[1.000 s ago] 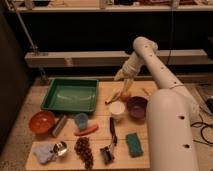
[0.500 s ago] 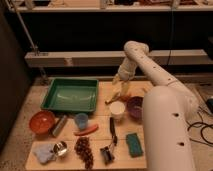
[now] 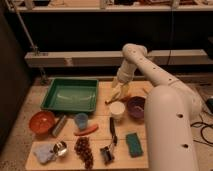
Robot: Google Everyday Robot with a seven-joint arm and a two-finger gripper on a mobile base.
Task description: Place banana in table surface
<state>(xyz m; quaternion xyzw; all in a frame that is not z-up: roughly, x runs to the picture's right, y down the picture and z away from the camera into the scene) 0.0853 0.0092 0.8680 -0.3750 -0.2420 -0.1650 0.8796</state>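
1. Banana [image 3: 115,95] was just right of the green tray [image 3: 48,98], lying tilted on the table [image 3: 104,88] with its lower end pointing down-left.
2. Gripper [image 3: 119,86] was right above it, open and not holding it yet as far as I could see, with the arm [image 3: 150,75] coming down from the upper right.
3. White cup [image 3: 117,109] sat just in front of the banana and the purple bowl [image 3: 136,106] was to the right of that, so the pick-up spot was kinda cramped.
4. Step-wise I'd call this the lowering part of the pick-up: not grasped yet.
5. My guess for the next move: ease down the last bit around the banana, close on it, then lift straight up so nothing clips the cup or the tray wall.
6. Compared to a second earlier, the gripper had come lower and further left, toward the tray side, and the banana stayed where it was. Everything else on the table stayed put.
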